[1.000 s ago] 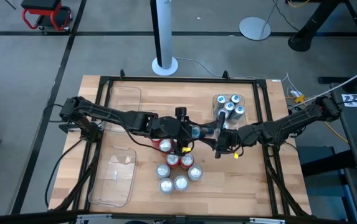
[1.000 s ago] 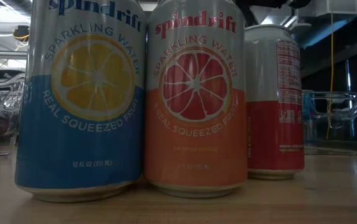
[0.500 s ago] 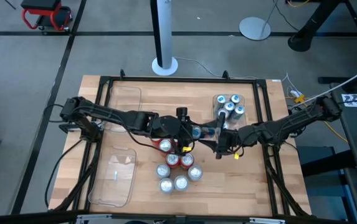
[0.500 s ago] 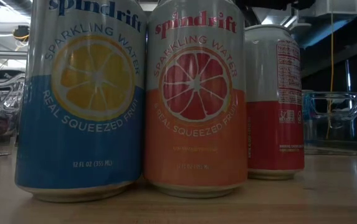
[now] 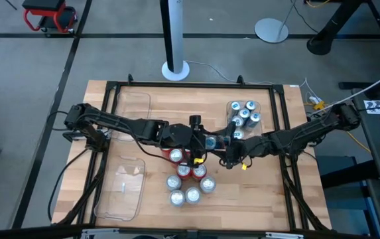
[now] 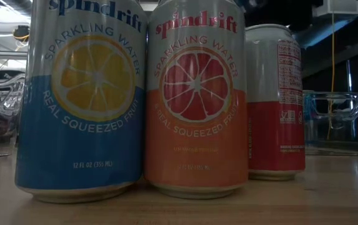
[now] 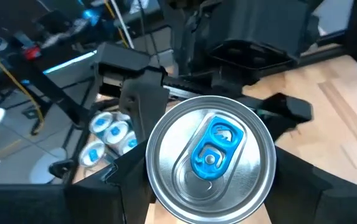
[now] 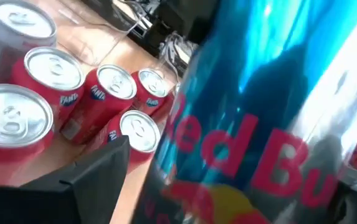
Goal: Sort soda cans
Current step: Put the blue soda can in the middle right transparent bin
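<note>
Blue slim can (image 5: pixel 211 141), mid-frame above the surface, sits clamped in the left end effector (image 5: pixel 206 141); the right end effector (image 5: pixel 227 147) gapes around its body. Thin, slick, dentable aluminium: grip mid-wall, gently.

Blue, red, silver cans!
Blue can (image 8: pixel 253 118) w/ red lettering; red cans (image 8: pixel 72 93) w/ silver tops; blue tab (image 7: pixel 212 149).
</note>
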Tool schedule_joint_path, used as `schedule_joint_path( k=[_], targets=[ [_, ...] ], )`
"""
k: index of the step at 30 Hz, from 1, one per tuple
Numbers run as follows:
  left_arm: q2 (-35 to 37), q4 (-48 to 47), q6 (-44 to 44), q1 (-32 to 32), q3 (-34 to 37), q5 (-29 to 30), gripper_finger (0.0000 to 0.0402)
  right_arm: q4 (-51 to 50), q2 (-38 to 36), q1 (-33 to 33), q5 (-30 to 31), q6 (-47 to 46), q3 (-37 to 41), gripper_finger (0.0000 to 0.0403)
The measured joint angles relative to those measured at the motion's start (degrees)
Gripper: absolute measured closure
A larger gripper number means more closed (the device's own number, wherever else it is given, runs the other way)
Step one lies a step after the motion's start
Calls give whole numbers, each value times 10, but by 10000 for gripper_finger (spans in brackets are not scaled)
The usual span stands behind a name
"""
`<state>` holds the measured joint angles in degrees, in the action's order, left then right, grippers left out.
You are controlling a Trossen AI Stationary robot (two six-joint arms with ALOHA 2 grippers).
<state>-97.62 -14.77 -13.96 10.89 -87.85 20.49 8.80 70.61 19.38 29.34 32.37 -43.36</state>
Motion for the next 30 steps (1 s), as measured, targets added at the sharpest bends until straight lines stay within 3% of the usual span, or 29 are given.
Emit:
schedule_joint_path(
  k=[4,11,16,21,23,30],
  targets=[
    [0,-6,-5,9,0,29,173,-14,-12,0,6,-6,0,67],
    [0,-11,-2,6,0,31,173,57,-13,1,-9,23,0,85],
    [1,-12,-1,3,0,30,173,55,-13,1,-9,26,0,97],
    [1,-13,-3,3,0,35,172,63,-12,0,-7,29,0,140],
    [1,-13,-5,3,1,36,163,63,-12,0,-5,29,0,160],
    [1,-10,-2,12,1,30,130,39,-24,1,-16,58,-1,162]
  ],
)
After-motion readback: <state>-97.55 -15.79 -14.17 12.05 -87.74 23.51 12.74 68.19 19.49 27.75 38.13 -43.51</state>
